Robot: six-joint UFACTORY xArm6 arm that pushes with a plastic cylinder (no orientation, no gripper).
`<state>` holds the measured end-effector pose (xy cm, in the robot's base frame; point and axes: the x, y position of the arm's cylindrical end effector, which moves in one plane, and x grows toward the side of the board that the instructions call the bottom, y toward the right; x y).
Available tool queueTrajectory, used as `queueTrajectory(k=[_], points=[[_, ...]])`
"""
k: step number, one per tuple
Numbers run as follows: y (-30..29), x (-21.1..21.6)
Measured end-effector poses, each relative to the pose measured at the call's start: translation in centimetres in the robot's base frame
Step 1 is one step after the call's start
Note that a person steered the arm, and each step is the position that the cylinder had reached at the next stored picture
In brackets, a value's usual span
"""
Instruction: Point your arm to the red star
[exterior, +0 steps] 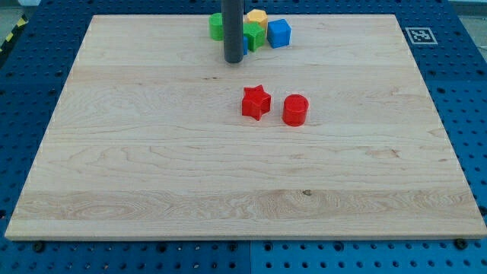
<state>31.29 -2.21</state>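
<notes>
The red star (256, 102) lies near the middle of the wooden board, slightly toward the view's top. A red cylinder (295, 109) stands just to its right, apart from it. My tip (233, 60) is at the end of the dark rod that comes down from the view's top. It rests on the board above and a little left of the red star, with a clear gap between them. The tip touches no red block.
A cluster of blocks sits at the top middle by the rod: a green block (218, 26) partly hidden behind the rod, another green block (253, 36), a yellow block (256, 17) and a blue cube (279, 33). The board (152, 152) lies on a blue pegboard table.
</notes>
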Motion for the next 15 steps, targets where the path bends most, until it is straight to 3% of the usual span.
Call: queueTrajectory(k=[2, 5, 13, 15], points=[[-0.1, -0.5], [-5.8, 13.7], [-3.8, 16.3], [4.0, 16.1]])
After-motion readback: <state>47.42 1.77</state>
